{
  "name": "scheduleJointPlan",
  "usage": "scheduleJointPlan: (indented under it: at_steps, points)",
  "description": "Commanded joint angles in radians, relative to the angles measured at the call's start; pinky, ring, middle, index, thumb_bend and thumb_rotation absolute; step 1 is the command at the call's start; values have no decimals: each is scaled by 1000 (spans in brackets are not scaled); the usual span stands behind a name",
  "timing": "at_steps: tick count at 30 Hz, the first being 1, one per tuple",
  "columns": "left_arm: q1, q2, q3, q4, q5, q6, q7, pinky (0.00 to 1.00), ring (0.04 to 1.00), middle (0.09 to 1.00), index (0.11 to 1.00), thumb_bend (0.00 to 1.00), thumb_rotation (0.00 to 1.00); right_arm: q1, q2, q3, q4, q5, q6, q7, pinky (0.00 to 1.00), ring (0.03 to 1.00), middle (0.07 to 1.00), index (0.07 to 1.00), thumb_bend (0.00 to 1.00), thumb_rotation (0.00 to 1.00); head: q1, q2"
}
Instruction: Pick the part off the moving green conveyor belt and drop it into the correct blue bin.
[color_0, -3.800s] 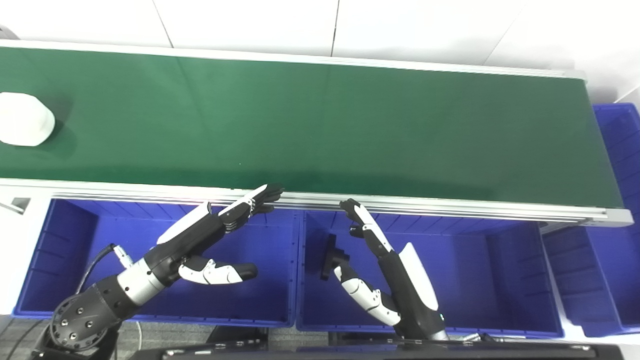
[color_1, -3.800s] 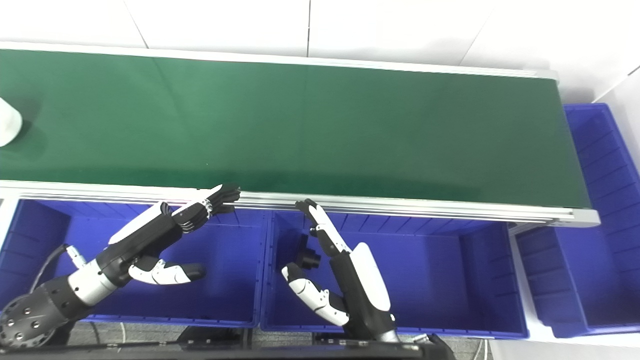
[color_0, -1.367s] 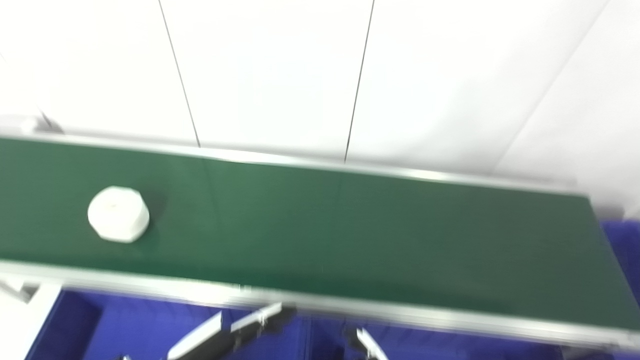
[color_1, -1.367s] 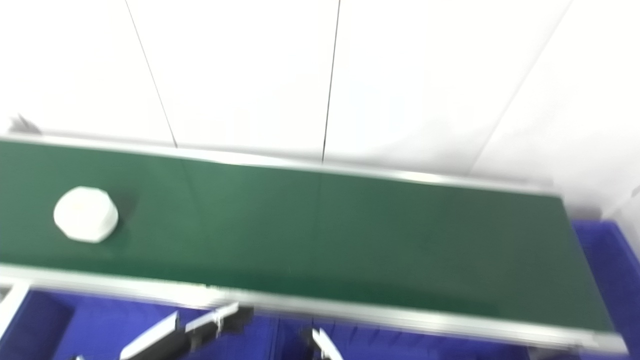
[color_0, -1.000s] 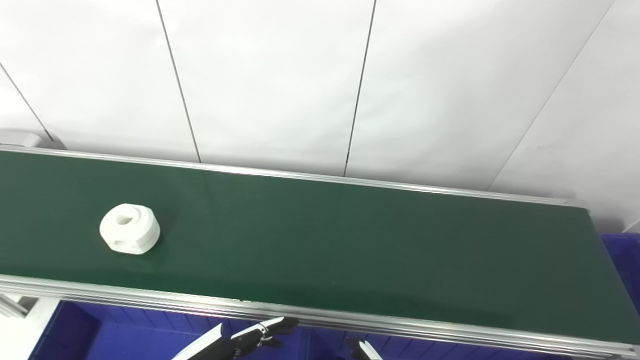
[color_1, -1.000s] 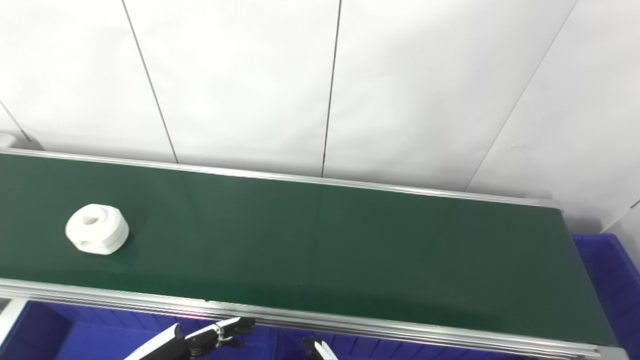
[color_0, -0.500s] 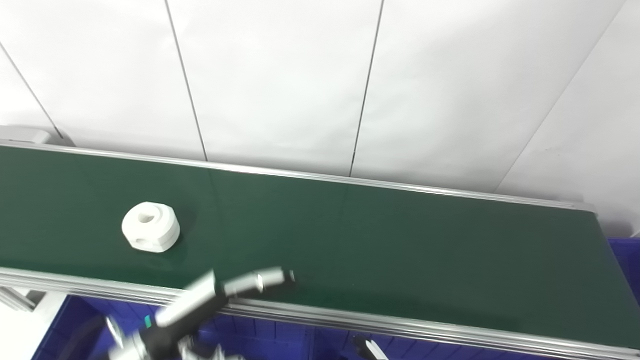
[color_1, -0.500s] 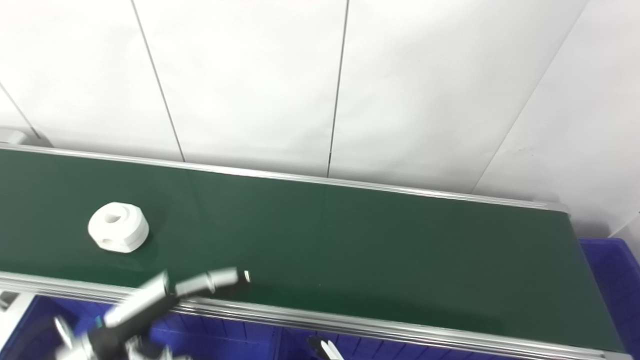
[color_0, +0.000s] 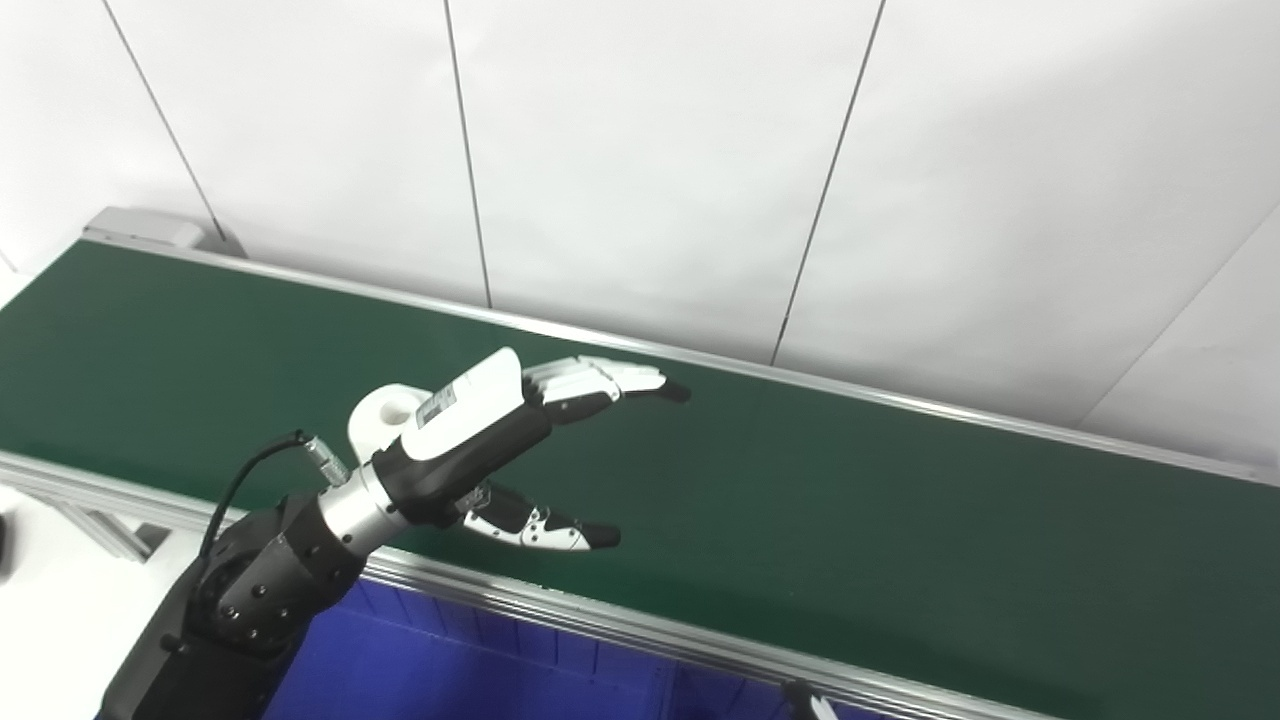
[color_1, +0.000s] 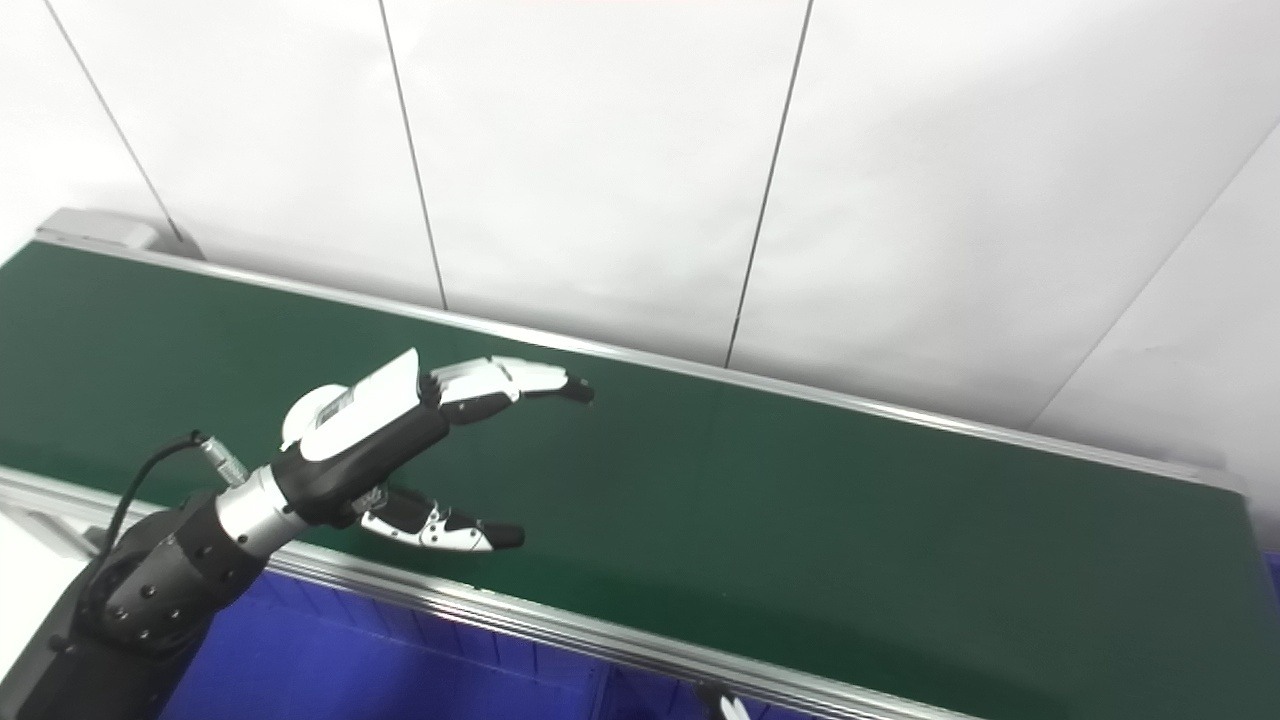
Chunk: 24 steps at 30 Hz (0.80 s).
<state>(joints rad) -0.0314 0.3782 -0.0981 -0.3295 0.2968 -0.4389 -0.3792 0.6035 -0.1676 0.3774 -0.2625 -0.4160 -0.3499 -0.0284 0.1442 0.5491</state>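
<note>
The left hand (color_0: 480, 430) reaches over the green conveyor belt (color_0: 850, 500) from its near edge, fingers (color_0: 600, 378) gently bent and spread well away from the thumb (color_0: 545, 530), holding nothing. The white ring-shaped part (color_0: 385, 412) lies on the belt toward its left end, directly behind the hand's back and largely hidden by it; whether hand and part touch cannot be told. Below the belt's near aluminium rail (color_0: 600, 625) a blue bin (color_0: 420, 670) shows at the bottom edge. Of the right hand (color_0: 812, 706) only a fingertip peeks in at the bottom edge, so its state cannot be told. White wall panels (color_0: 650, 150) rise behind the belt's far edge.
</note>
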Motion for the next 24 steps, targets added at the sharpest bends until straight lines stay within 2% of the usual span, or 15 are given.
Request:
scheduleJointPlan:
  at_steps: [1, 6, 9, 12, 16, 21, 24]
  points:
    - [-34, 5, 13, -33, 18, -14, 36, 831, 855, 876, 875, 501, 51, 14, -4, 2, -21, 7, -55, 1, 827, 927, 971, 949, 144, 454, 1, 1]
    - [-78, 24, 48, -13, 82, 11, 41, 876, 888, 900, 896, 554, 108, 13, 0, 2, -22, 2, -49, 2, 836, 929, 970, 946, 131, 455, -3, 2]
    - [-113, 41, 61, -4, 137, 70, 17, 917, 912, 921, 920, 666, 273, 13, -4, 0, -21, 0, -51, 2, 835, 929, 971, 948, 125, 487, 0, 5]
    - [-167, 77, 63, 64, 164, 97, 11, 890, 897, 909, 908, 735, 381, 11, -4, -3, -10, 2, -60, -3, 834, 926, 969, 946, 120, 492, -5, 5]
    - [-223, 125, 73, 170, 166, 81, 31, 861, 879, 893, 897, 767, 409, 10, -6, -5, -11, -2, -58, -4, 829, 925, 969, 946, 116, 493, -6, 7]
    - [-261, 159, 78, 269, 167, 59, 63, 806, 865, 882, 884, 784, 436, 5, -9, -5, -12, 5, -65, 0, 838, 930, 970, 945, 102, 497, -8, 12]
    - [-272, 171, 74, 321, 149, 57, 68, 814, 863, 869, 862, 830, 401, 4, -9, -6, -12, 3, -68, -3, 836, 926, 965, 938, 104, 493, -11, 15]
